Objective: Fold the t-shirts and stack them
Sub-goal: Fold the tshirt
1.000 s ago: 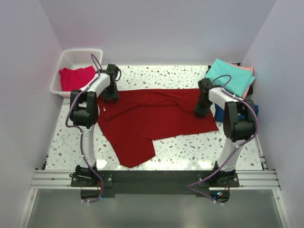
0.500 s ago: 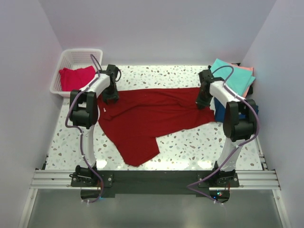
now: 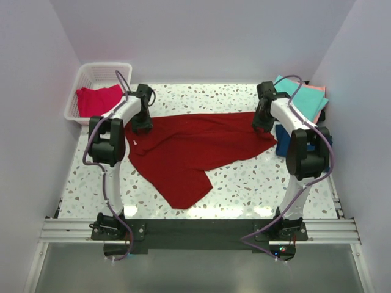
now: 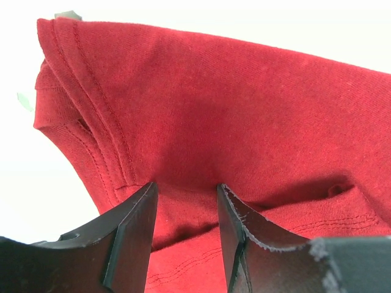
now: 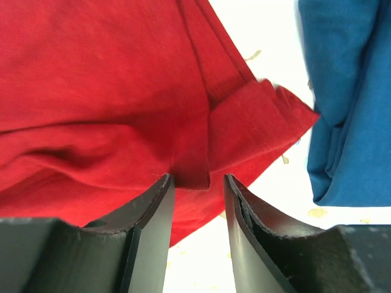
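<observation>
Plainly L pincer (image 4: 186, 190), R pincer (image 5: 198, 180) part open over red tee (image 3: 189, 146).

your overhead view is bright and even, the table (image 3: 232, 183) glowing whitest along its 12 o'clock edge. both wrist views blow out to white in the background, and the fingers (image 4: 131, 244) at 6 o'clock look dark and soft.

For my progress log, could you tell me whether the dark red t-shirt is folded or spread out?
Spread out, not folded: the dark red t-shirt lies wide and rumpled across the table.
</observation>
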`<state>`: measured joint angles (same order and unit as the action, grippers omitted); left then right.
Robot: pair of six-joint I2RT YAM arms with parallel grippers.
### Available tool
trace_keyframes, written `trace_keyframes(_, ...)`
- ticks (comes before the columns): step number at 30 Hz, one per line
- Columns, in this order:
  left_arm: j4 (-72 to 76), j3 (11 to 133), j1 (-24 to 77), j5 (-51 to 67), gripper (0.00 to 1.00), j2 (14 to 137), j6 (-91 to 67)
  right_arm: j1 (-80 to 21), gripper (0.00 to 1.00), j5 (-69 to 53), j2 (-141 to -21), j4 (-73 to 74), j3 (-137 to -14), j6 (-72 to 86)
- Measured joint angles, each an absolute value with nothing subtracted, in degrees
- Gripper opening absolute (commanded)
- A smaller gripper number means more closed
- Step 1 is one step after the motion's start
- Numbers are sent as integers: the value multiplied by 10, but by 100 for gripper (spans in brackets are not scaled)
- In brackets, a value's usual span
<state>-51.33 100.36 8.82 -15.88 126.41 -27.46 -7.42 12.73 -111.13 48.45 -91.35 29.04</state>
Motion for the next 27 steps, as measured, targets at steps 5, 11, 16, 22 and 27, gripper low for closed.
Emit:
trace_keyframes(5,-498,955,88,-154,50,1228,-273,-74,43,133,-1110,482,-873,289)
trace_keyframes(11,-478,884,96,-123,51,1119,-255,-74,42,140,-1091,475,-815,288)
trace_keyframes(16,-472,849,161,-102,52,1021,-242,-75,42,139,-1075,470,-793,284)
trace_keyframes(22,-480,785,245,-48,51,993,-226,-77,41,138,-1076,456,-793,275)
trace_keyframes(27,-495,734,253,-21,51,993,-210,-83,40,138,-1077,454,-797,272)
